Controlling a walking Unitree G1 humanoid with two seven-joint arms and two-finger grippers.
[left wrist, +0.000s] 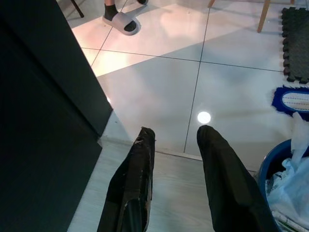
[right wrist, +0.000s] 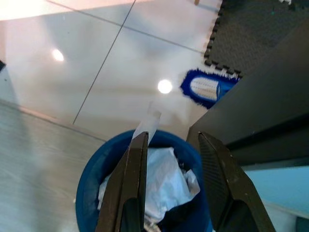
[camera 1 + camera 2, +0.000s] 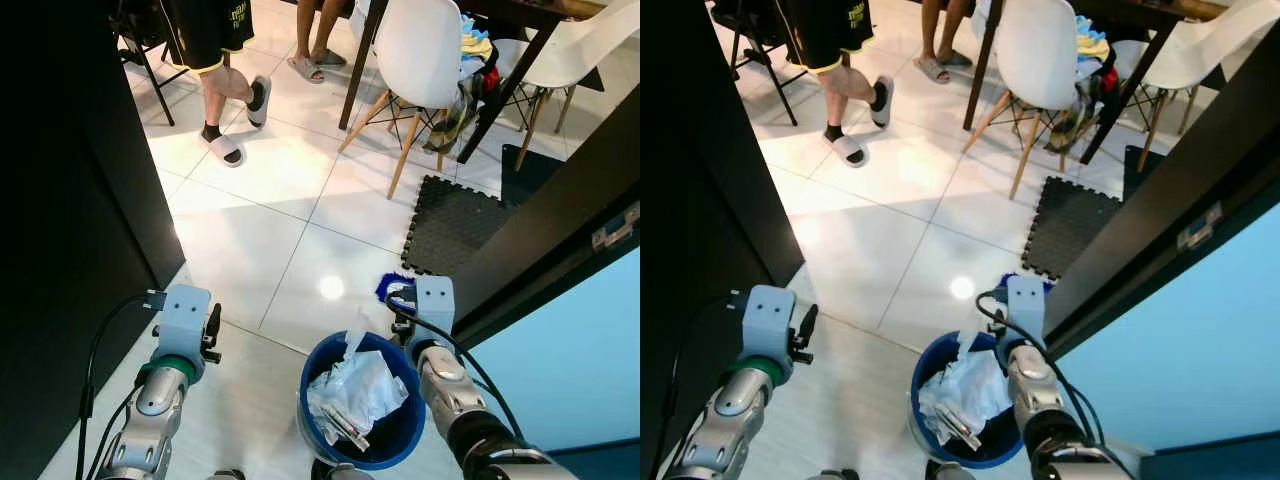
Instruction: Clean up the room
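A blue bin (image 3: pixel 322 362) stands on the floor between my arms, stuffed with crumpled white plastic and paper (image 3: pixel 355 390). My right gripper (image 2: pixel 169 140) hangs open just above the bin (image 2: pixel 91 193), nothing between its fingers. A strip of white plastic (image 2: pixel 147 123) sticks up from the bin's rim beside one finger. My left gripper (image 1: pixel 175 135) is open and empty over the pale floor, left of the bin (image 1: pixel 270 166). A blue mop head (image 1: pixel 292 100) lies on the tiles beyond the bin.
A black cabinet (image 3: pixel 60 200) rises on the left and a dark door panel (image 3: pixel 560 230) on the right. Ahead lie a black foam mat (image 3: pixel 455 225), white chairs (image 3: pixel 420 50) at a table and a person's legs in slippers (image 3: pixel 225 110).
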